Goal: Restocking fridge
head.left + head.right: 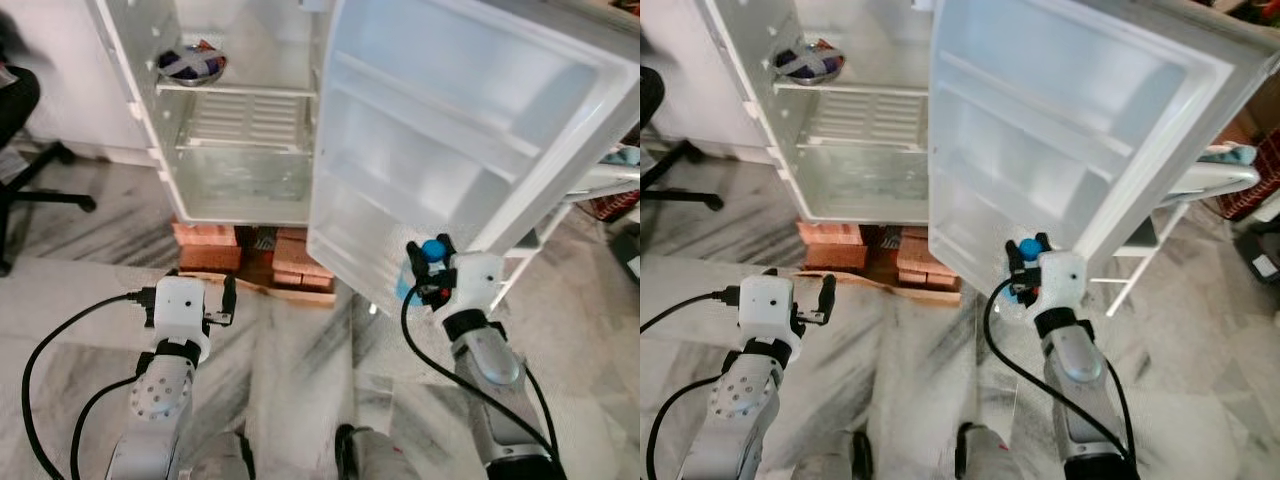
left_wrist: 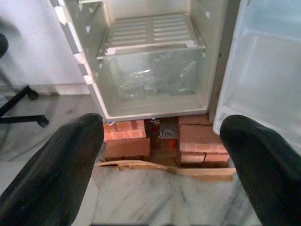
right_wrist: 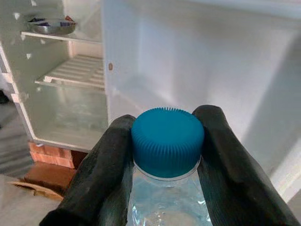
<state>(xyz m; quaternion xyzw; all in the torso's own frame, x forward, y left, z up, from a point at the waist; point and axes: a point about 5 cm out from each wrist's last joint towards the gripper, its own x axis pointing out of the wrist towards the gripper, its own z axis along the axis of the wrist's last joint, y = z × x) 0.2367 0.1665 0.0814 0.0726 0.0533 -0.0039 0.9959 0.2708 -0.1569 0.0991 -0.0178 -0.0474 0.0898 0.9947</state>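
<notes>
My right gripper (image 1: 430, 268) is shut on the neck of a clear water bottle with a blue cap (image 3: 167, 141), its black fingers (image 3: 110, 165) pressing on both sides just under the cap. It holds the bottle low in front of the open white fridge door (image 1: 450, 120), near the door's bottom shelf. My left gripper (image 2: 157, 174) is open and holds nothing, low over the floor and facing the fridge's lower compartment (image 1: 240, 180). The fridge (image 1: 245, 115) stands open with a wire shelf inside.
A metal bowl (image 1: 190, 66) sits on the fridge's upper shelf. The fridge rests on red bricks (image 1: 210, 245) and a cardboard sheet. An office chair base (image 1: 40, 195) is at the left, a white rack (image 1: 600, 185) behind the door at right. The floor is grey marble.
</notes>
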